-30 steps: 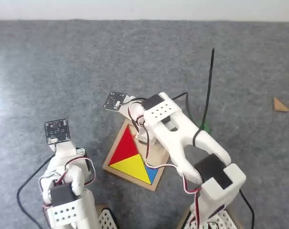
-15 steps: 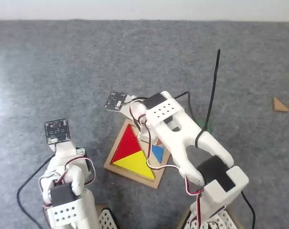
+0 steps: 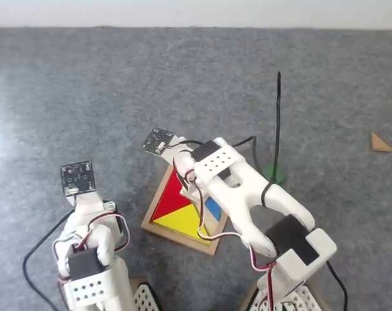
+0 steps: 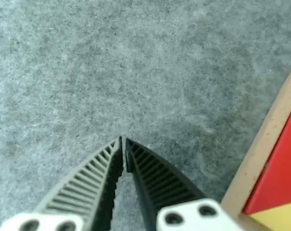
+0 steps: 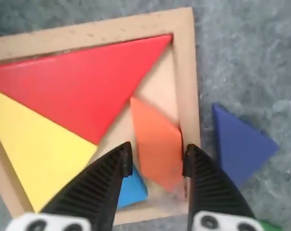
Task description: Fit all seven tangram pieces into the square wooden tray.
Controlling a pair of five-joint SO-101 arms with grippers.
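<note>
The square wooden tray (image 3: 158,228) lies between the two arms. In it are a red triangle (image 5: 82,91), a yellow triangle (image 5: 39,154) and a small light blue piece (image 5: 135,190). My right gripper (image 5: 158,147) hangs over the tray's corner, shut on an orange parallelogram (image 5: 157,139) whose long sides meet its two fingers. A dark blue triangle (image 5: 239,144) lies on the carpet just outside the tray's rim (image 5: 186,72). My left gripper (image 4: 122,140) is shut on nothing, low over the carpet beside the tray's edge (image 4: 263,149).
Grey carpet covers the table. A small tan triangle (image 3: 379,142) lies far off at the right. A green thing (image 3: 273,173) sits just right of the right arm (image 3: 215,162).
The right arm has shifted slightly toward the left over the tray. Its black cable has swayed. The left arm has not moved.
</note>
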